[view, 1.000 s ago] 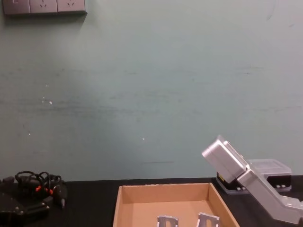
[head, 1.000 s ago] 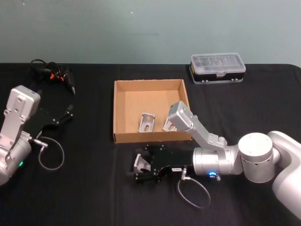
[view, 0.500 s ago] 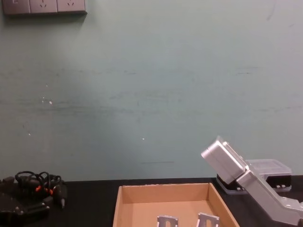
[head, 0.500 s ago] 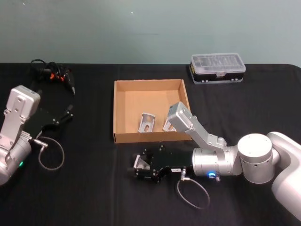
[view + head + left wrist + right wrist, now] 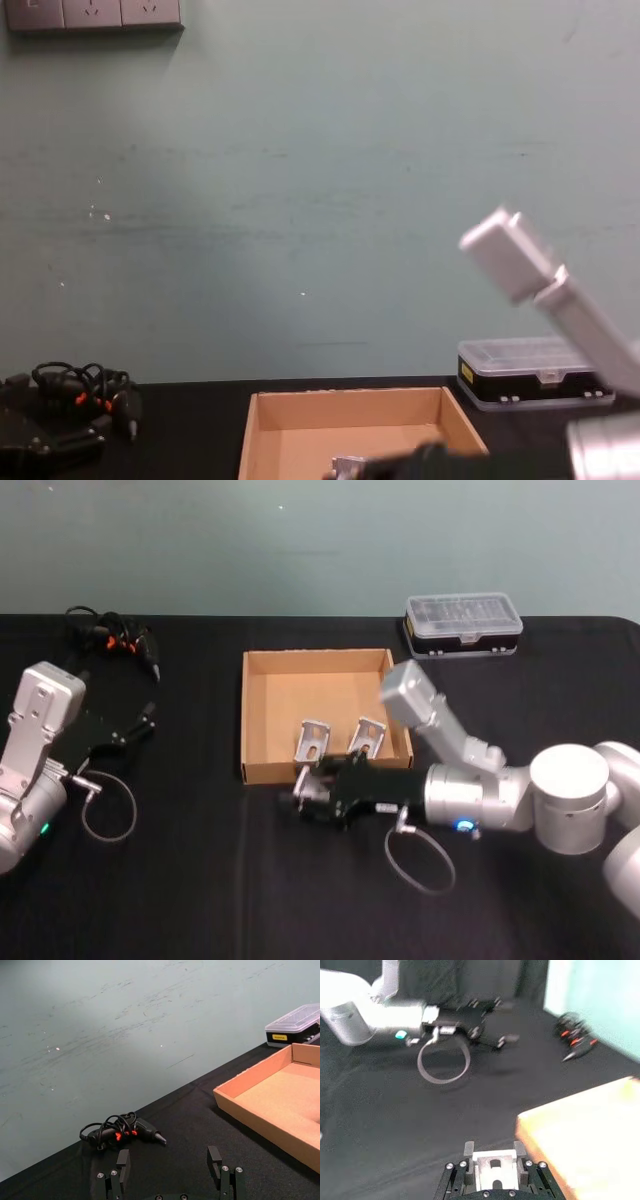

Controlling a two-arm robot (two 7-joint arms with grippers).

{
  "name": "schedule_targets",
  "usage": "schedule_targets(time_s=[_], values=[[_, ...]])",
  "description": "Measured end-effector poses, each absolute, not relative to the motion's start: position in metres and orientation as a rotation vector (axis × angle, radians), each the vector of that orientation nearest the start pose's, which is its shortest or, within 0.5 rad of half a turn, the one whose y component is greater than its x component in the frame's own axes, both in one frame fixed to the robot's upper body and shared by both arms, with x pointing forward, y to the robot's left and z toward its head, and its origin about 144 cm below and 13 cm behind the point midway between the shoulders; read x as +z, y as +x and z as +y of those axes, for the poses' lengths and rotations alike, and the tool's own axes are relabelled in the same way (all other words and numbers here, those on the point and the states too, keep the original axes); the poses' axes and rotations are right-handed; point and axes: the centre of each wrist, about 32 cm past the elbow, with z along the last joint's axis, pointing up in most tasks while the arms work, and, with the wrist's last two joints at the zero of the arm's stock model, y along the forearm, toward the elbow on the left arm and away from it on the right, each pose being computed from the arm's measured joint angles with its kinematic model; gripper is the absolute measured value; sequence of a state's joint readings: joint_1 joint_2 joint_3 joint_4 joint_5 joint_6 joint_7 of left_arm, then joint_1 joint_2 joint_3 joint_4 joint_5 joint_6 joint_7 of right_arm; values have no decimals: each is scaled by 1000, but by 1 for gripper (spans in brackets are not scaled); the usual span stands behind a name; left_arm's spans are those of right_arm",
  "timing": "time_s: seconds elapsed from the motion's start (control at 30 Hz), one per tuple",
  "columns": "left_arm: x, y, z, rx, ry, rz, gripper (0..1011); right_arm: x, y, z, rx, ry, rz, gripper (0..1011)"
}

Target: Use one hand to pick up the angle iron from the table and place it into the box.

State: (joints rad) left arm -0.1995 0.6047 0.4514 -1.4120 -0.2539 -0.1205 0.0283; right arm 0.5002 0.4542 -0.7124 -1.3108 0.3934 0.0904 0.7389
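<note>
The carry is under way: the right hand is closed on an angle iron and holds it off the table, just short of the near wall of the box. In the right wrist view the bracket sits square between the black fingers, pinched on both sides, its slotted face turned to the camera and its top edge just short of the fingertips' ends. In the head view the hand hangs just in front of the box's near wall, left of its middle, with the silver forearm running off to the right.

By my reading, the next move is to lift enough to clear the low wall, go forward over the floor of the box, then lower and let go. Two brackets already stand inside near that wall, close ahead of the hand, so the drop should go where the floor is bare, further in or to the left. Clipping the wall on the way over is the main risk.

Out to the left the left hand rests low over the table, fingers spread and holding nothing. Beyond it lies a cabled tool. At the far edge, right of the box, sits a plastic case.
</note>
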Motion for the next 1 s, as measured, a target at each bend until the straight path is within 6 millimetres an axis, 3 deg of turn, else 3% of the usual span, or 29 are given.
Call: schedule_targets(time_s=[0.4,0.7,1.0], values=[[1140,489,310,1248,305,-285,1011,1213,560,-234,-635,-238,-102,472],[1140,489,310,1248,305,-285,1011,1211,586,-227,-746,-227,-70,472],[1140,489,310,1248,305,-285,1011,1197,617,-211,-770,-264,18,472]])
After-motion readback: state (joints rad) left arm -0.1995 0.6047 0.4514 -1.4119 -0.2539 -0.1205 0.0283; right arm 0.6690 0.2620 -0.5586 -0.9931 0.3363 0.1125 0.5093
